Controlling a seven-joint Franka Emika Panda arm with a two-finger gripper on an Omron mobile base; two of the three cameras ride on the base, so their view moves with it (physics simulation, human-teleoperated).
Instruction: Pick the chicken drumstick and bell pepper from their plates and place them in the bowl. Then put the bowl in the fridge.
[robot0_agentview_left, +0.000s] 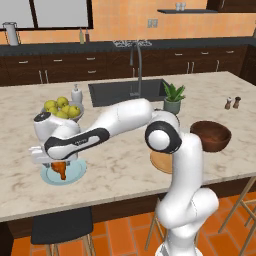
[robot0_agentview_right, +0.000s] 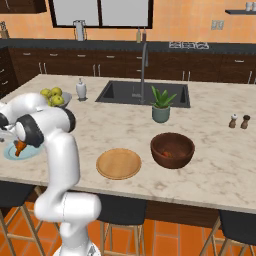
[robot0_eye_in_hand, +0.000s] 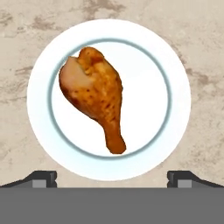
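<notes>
While the white arm reaches left over the marbled beige surface (robot0_agentview_left: 125, 170), its end effector (robot0_eye_in_hand: 112, 177) hangs above the light blue glossy round plate (robot0_eye_in_hand: 175, 109), fingertips spread wide, holding nothing. Small orange-brown roasted chicken drumstick (robot0_eye_in_hand: 94, 94) lies on that plate, directly below and between the tips, bulbous end away, narrow end toward them.
</notes>
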